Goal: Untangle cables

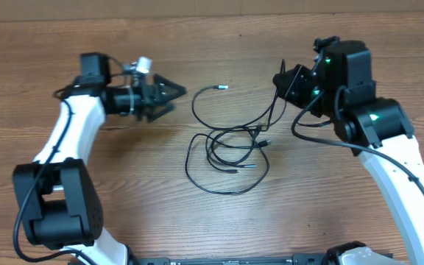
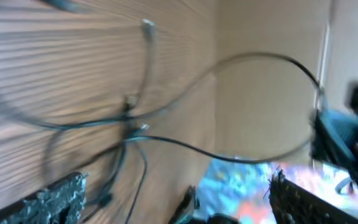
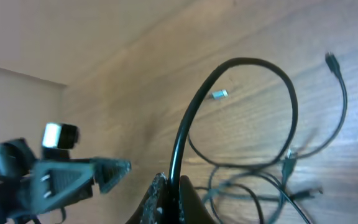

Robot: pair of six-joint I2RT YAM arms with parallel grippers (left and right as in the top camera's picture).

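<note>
Overhead cam fixed well above, looking straight down on the table [image 1: 50, 44]; left wrist cam low and tilted, facing right over the cables [image 2: 130, 127]; right wrist cam close, facing left onto that same tangle, mid-table overhead.

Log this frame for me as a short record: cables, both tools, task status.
cables: tangled loops lying on the wooden table
left tool: open, empty, left of the tangle
right tool: shut on one cable, which arches up from the tangle
task status: not yet untangled
</note>
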